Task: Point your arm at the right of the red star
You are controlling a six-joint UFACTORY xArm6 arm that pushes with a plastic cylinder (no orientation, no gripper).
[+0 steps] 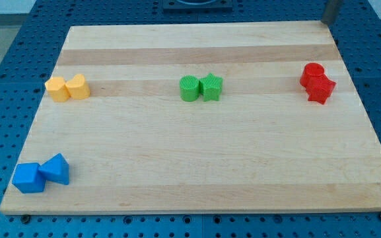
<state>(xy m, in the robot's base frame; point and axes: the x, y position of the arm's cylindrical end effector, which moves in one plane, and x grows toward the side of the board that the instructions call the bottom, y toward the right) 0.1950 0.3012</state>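
Nearest the view's bottom, at the left, a blue cube (29,178) touches a blue triangular block (57,169) on the table (197,165). Higher on the left, two yellow blocks (67,88) sit touching. Mid-table, a green cylinder (189,88) touches a green star (211,86). Far right, a red cylinder (312,73) touches the red star (321,88) just below it. At the top right corner the rod (332,10) shows only partly; my tip, the tool, holds nothing, and its very end I cannot tell.

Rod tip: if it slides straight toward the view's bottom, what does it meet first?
Probably a red block: my tip shows at the view's top, above the red cylinder and red star. Which comes first is unclear.
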